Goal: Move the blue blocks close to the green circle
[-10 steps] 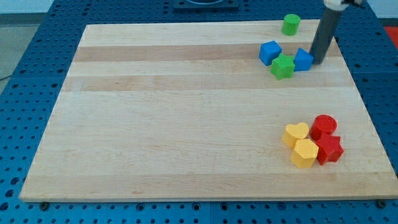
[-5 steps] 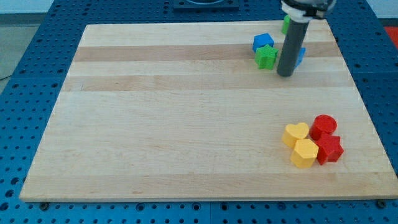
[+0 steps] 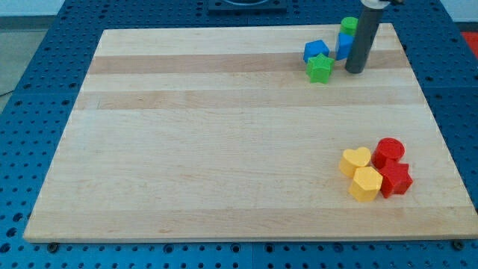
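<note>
The green circle stands near the board's top right edge, partly hidden by the rod. One blue block sits just below it, touching or almost touching, its right side hidden by the rod. A second blue block lies further to the view's left, with a green star block touching its lower right. My tip rests on the board just right of and below the first blue block, right of the green star.
A cluster sits at the lower right: a yellow heart, a yellow hexagon, a red cylinder and a red star-like block. The wooden board lies on a blue perforated table.
The tip swept left then up towards the top right. One blue block moved up next to the green circle. The other blue block and the green star shifted up and left.
</note>
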